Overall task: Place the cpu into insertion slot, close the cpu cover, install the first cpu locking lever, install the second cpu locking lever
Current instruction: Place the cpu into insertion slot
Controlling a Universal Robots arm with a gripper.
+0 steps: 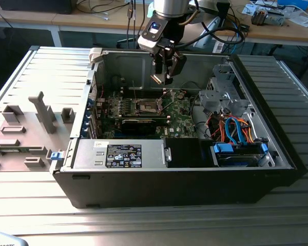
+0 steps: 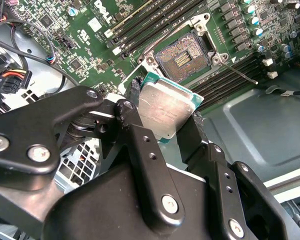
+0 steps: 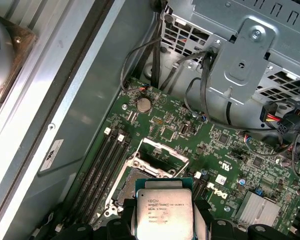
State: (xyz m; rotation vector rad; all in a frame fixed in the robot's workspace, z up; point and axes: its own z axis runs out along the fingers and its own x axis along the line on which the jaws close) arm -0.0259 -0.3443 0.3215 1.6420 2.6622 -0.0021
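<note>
CPU (image 2: 165,112) is gripped by two opposite edges in the claw (image 2: 162,120), which is clenched on it. The metal top faces the camera in both wrist views. The CPU is carried in the air over the green board (image 3: 225,150) and is not yet seated.

Beyond the CPU, the insertion slot (image 2: 182,57) lies open with its dark centre exposed, apart from the chip. The CPU cover (image 3: 162,150) appears to be swung up at the far edge of the slot. A thin locking lever (image 2: 235,72) projects sideways from the slot.

In the exterior view, the claw (image 1: 164,69) hovers inside the open computer case (image 1: 143,184), above the slot and somewhat toward the exterior view's right of it. The case rests on the table (image 1: 41,205).

Faults to be expected from this state:

- Contact damage in the slot is likely if the CPU is lowered while offset or rotated against the slot outline.
- A corner-first landing is to be expected if the chip is tilted in the claw.
- Because the chip is held by thin edges only, it could slip.
- The raised cover or the lever could be struck by a finger during descent.
</note>
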